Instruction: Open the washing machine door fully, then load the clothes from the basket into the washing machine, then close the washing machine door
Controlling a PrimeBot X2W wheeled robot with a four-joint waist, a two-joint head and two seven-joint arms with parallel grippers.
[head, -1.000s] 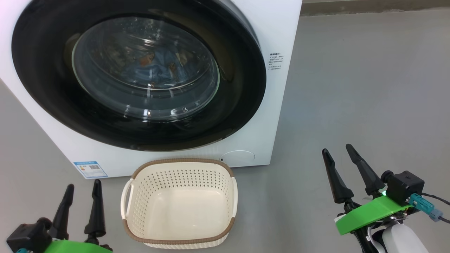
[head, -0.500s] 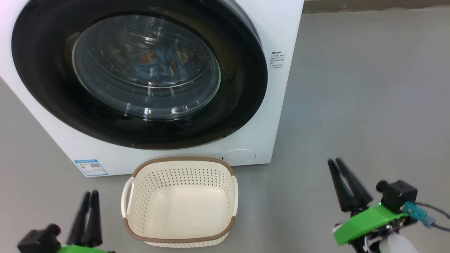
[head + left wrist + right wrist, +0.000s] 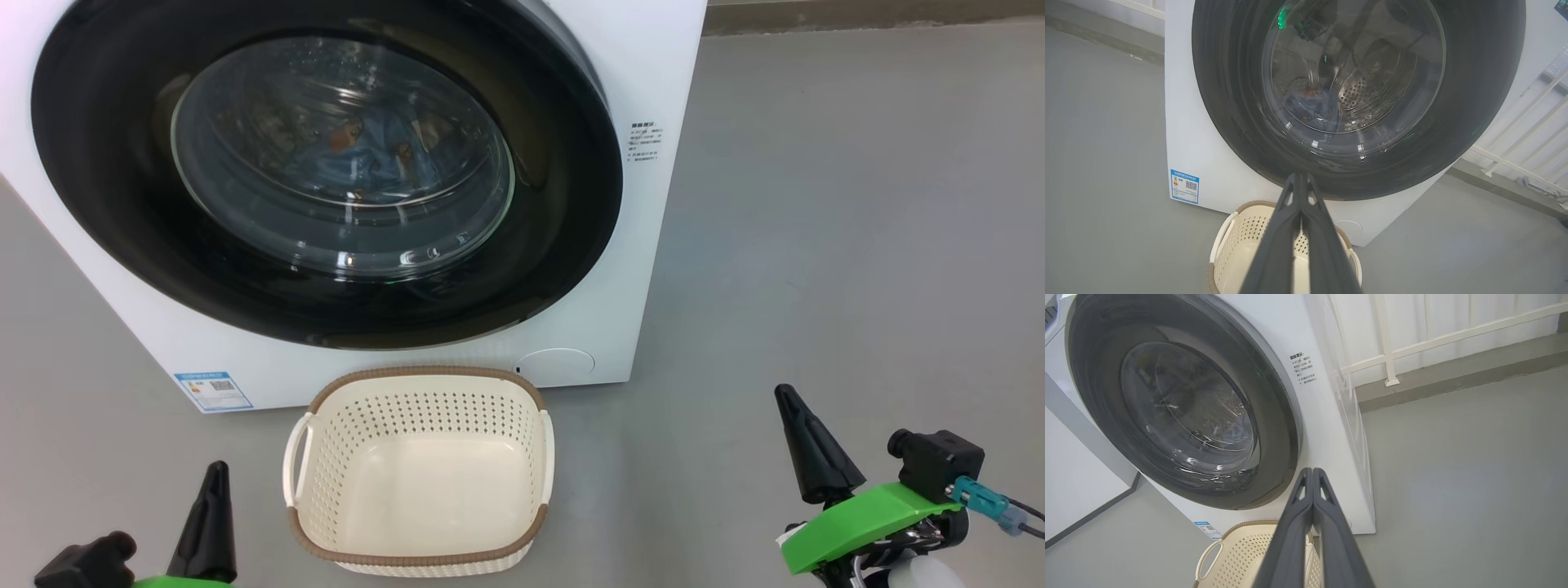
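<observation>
Door (image 3: 326,171): round, glossy black, shut flush against the washer (image 3: 645,65); you find it filling the upper left of your head view.
Clothes (image 3: 367,159): light-blue pieces with orange-brown prints, lying in the drum behind the door's glass.
Basket (image 3: 424,372): cream with a brown rim, on the floor (image 3: 816,245) just in front of the washer, bottom centre of the frame.
Left claw (image 3: 215,469): lower left corner, fingers pressed together, holding nothing, beside the basket without touching it.
Right claw (image 3: 789,398): lower right, fingers likewise closed tip to tip, gripping nothing, well apart from basket and washer.
</observation>
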